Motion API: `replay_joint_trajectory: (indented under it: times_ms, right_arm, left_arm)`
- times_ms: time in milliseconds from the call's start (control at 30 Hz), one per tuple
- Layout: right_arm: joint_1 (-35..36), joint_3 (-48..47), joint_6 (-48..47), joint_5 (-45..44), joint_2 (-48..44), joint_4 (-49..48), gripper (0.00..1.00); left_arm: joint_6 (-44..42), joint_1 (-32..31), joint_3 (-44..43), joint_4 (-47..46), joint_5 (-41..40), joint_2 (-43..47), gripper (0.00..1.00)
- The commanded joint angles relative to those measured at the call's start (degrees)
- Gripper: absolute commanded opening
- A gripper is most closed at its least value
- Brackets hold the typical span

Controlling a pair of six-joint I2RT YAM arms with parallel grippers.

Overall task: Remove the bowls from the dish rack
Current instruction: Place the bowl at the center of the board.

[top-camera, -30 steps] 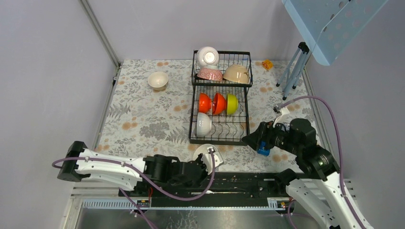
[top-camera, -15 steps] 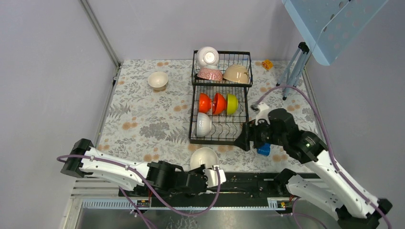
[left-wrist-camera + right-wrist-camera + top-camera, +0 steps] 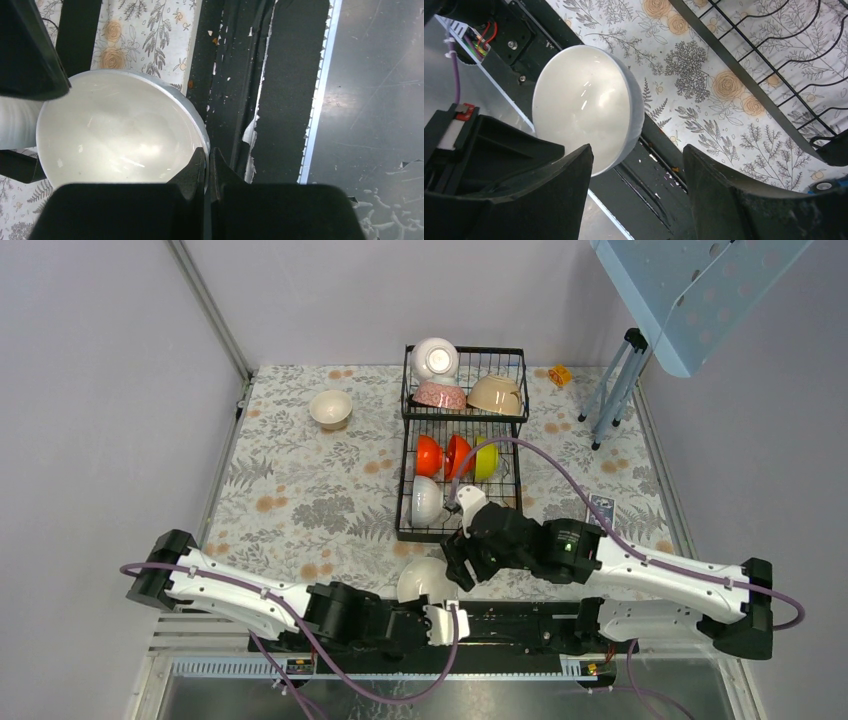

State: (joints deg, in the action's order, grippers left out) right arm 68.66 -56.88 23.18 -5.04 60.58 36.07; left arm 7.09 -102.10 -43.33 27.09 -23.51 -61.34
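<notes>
Pinching the rim of the white bowl (image 3: 120, 135), the left gripper (image 3: 205, 160) holds it straight ahead of the right gripper (image 3: 638, 150), whose jaws stand apart.

Floral tablecloth (image 3: 300, 490) — small orange toy (image 3: 560, 374) near a tripod's legs (image 3: 612, 390).

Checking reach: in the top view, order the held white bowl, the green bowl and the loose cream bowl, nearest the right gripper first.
From the right gripper:
1. white bowl, just left, near edge.
2. green bowl, behind, in the rack.
3. cream bowl, far back left.
</notes>
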Motion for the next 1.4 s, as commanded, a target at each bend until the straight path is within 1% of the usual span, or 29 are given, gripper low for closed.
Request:
replay_joint_trajectory:
  times_ms: [0,400,633,833,1100,1200,1300,1367]
  right_arm:
    - [1.7,2.1,2.8,-4.5,1.0,-4.5,0.71]
    - [5.8,1.1,4.6,-7.4,6.1,-4.2,0.62]
    - [7.6,1.2,4.8,-8.8,9.2,-3.8,0.57]
    - [8.7,1.3,5.2,-10.4,11.2,-3.9,0.49]
    - [8.9,1.9,5.2,-9.9,11.8,-4.7,0.38]
    - [9.1,2.0,5.1,-9.2,11.9,-4.8,0.37]
    - [9.3,2.3,5.3,-8.8,12.2,-4.7,0.40]
    - [9.4,2.6,5.3,-8.6,12.3,-4.7,0.40]
  left_arm:
    - [-2.3,-1.0,-0.8,-3.1,0.6,0.7,0.00]
    - [-1.9,-2.8,-2.5,-2.2,1.4,-2.7,0.00]
    - [-1.2,-3.5,-3.3,-2.1,1.4,-2.7,0.00]
    - [-0.7,-4.5,-3.8,-1.9,1.1,-3.5,0.00]
    - [0.0,-5.2,-4.0,-1.4,0.4,-4.2,0.00]
    - [-0.1,-5.2,-4.2,-1.4,0.2,-4.6,0.00]
    - [-0.4,-5.2,-4.6,-1.4,0.3,-5.2,0.00]
    - [-0.5,-5.2,-4.8,-1.2,0.3,-5.6,0.00]
